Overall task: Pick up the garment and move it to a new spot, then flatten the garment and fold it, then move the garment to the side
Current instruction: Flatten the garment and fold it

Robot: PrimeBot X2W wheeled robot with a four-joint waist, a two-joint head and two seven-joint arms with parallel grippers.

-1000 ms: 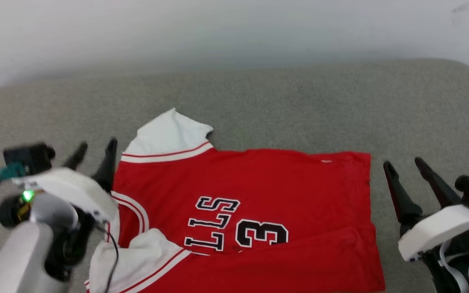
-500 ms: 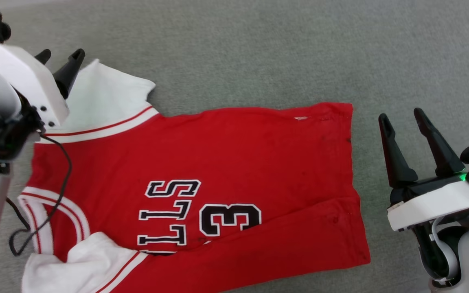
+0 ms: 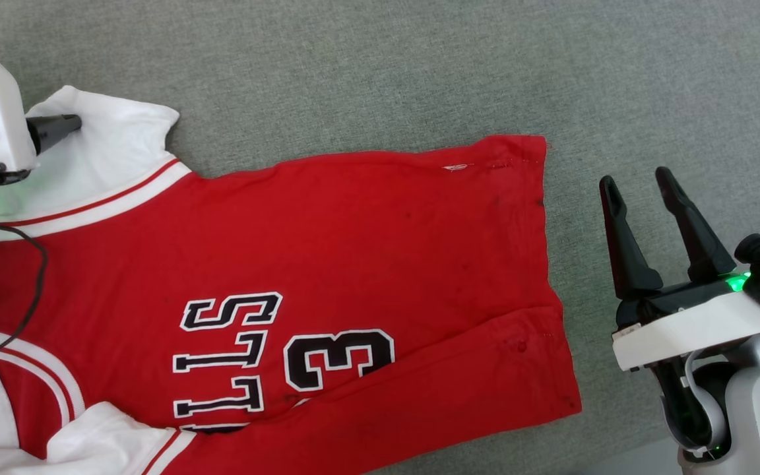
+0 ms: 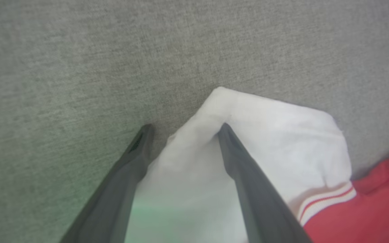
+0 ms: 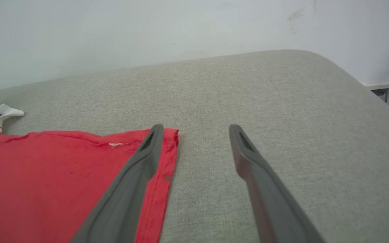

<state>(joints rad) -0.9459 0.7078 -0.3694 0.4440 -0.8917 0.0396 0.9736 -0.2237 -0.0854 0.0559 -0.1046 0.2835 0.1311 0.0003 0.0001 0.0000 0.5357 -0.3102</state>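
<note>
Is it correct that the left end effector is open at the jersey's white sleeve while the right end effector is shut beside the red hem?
Not quite: the right end effector is open, not shut. The right wrist view shows its two fingers spread apart beside the red hem of the jersey. The left end effector is indeed open at the white sleeve.

Garment (image 3: 353, 218): matt red cloth. Upholstered surface (image 3: 419, 66): coarse grey weave. Right pincer (image 3: 636, 177): smooth matt dark plastic.
</note>
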